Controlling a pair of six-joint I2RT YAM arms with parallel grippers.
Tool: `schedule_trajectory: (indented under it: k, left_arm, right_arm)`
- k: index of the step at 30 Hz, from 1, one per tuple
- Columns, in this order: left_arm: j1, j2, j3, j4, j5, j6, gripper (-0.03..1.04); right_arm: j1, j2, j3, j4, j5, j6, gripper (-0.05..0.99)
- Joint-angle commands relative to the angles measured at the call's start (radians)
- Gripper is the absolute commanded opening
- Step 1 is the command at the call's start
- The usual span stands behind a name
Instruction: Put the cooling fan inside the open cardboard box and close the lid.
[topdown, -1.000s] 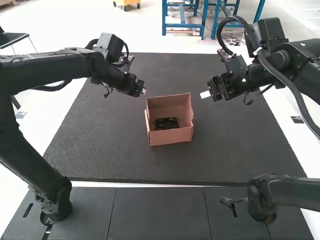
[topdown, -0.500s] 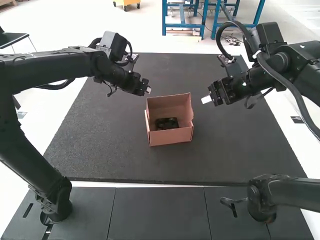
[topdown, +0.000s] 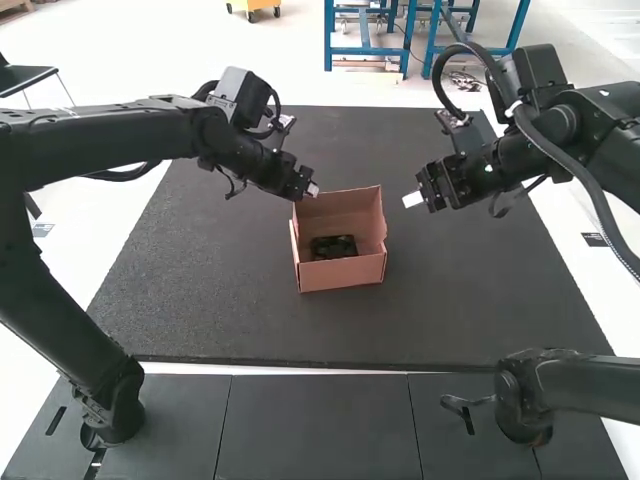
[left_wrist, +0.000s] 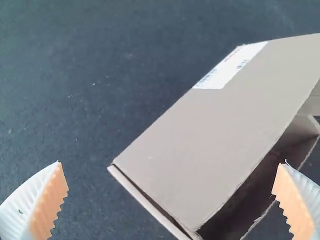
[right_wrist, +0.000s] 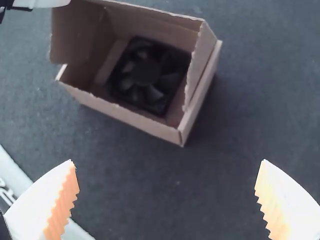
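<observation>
Mat (topdown: 200, 290) — fan (topdown: 333, 245) in open box (topdown: 342, 271)

The cardboard box (topdown: 340, 270) is matt, the fan (right_wrist: 145, 75) black plastic, the mat (topdown: 200, 280) rough.

Bright even overhead light, no hard shadows. Soft shadow hugs cardboard box (topdown: 338, 245) on dark mat (topdown: 200, 280); box interior dim, cooling fan (right_wrist: 145, 75) nearly black. White surface (topdown: 100, 215) around mat washed out
</observation>
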Motion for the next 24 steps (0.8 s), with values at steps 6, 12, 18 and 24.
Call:
schedule_trajectory:
  k: [6,12,18,24]
  left_arm:
    - [-0.003,0.011,0.01,0.043,0.016,-0.046,0.97]
    - [0.02,0.011,-0.005,0.111,0.017,-0.075,0.97]
    - [0.026,0.054,-0.008,0.145,0.017,-0.075,0.97]
    - [0.043,0.106,0.004,0.152,0.017,-0.072,0.97]
  right_arm:
    - [0.01,-0.018,-0.005,-0.003,0.005,0.02,0.8]
    - [0.011,-0.018,-0.021,-0.002,0.005,0.02,0.8]
    - [0.025,-0.018,-0.024,-0.002,0.005,0.023,0.8]
    - [0.028,-0.018,-0.018,-0.002,0.005,0.03,0.8]
